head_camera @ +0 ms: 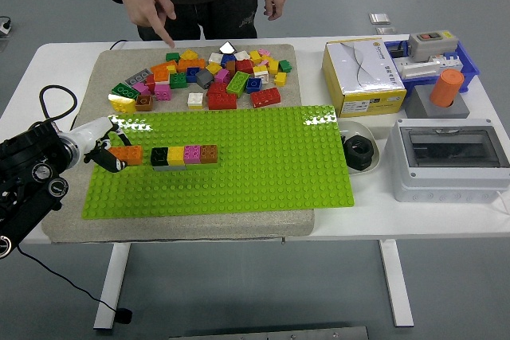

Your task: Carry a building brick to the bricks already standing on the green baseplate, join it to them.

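Note:
An orange brick (126, 154) is held by my left hand (111, 154) low over the left part of the green baseplate (263, 165). It sits just left of a row of bricks (185, 155) on the plate: black, yellow, pink and brown. A narrow gap between the orange brick and the black one can be seen. My left arm (32, 169) comes in from the left edge. My right arm is out of view.
A pile of several loose bricks (207, 77) lies behind the baseplate on the grey mat (64, 220). A person's hand (147, 5) points down toward the pile's left. A yellow box (364, 76), a black nut (358, 150) and a grey electrical box (450, 157) stand at the right.

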### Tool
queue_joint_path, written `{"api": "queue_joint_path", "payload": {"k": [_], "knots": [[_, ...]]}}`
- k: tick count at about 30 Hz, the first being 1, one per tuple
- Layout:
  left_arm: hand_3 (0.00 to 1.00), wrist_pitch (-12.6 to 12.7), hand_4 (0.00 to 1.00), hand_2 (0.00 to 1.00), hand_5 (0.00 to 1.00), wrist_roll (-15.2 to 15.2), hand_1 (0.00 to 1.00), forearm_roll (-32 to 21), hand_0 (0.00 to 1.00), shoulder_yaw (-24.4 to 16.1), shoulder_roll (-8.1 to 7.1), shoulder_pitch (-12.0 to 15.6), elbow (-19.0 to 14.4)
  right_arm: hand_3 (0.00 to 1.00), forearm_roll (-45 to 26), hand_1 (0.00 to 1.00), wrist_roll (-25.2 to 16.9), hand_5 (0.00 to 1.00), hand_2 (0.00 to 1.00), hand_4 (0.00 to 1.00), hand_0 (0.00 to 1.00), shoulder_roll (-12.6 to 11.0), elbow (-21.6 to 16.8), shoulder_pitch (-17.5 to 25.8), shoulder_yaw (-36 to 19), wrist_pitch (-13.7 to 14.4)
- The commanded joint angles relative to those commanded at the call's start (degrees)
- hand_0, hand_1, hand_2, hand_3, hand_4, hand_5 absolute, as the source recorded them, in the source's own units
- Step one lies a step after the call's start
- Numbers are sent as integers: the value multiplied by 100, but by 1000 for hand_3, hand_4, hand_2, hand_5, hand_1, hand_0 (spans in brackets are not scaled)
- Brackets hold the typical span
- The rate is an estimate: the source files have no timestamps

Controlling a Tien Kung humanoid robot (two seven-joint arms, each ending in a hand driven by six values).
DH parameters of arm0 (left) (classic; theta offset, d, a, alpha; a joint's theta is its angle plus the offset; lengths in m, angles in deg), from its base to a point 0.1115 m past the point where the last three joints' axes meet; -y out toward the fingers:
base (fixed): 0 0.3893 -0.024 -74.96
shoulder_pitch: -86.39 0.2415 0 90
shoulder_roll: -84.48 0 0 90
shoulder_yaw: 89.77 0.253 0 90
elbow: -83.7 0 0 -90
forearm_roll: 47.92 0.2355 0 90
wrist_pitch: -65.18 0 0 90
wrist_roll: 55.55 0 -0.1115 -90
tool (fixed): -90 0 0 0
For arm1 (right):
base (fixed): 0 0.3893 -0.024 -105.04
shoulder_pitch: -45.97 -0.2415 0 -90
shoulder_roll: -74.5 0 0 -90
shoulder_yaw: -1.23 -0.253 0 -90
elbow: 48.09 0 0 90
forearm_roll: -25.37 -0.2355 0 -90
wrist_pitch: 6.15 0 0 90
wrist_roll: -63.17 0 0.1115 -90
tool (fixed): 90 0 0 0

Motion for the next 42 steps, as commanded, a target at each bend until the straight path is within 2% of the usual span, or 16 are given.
{"api": "queue_joint_path", "payload": {"k": [8, 17, 34, 42], "knots": [[398, 0, 535, 7, 2, -1, 2, 14, 92, 52, 147, 20, 49, 715, 28, 438, 2, 959, 592, 734, 638, 23, 0, 25, -42, -4], [397, 41, 534, 8, 2, -29, 2, 81, 92, -51, 344, -1, 261, 715, 39, 439, 2, 963, 592, 731, 637, 22, 0, 13, -36, -6], [397, 107, 533, 12, 2, -109, 2, 110, 94, -42, 398, 22, 402, 714, 42, 438, 8, 964, 595, 723, 639, 23, 0, -7, -26, -13], [396, 285, 532, 11, 2, -297, 2, 123, 93, 5, 404, -10, 396, 715, 21, 439, 10, 961, 595, 723, 636, 21, 0, -39, -22, -14]]}}
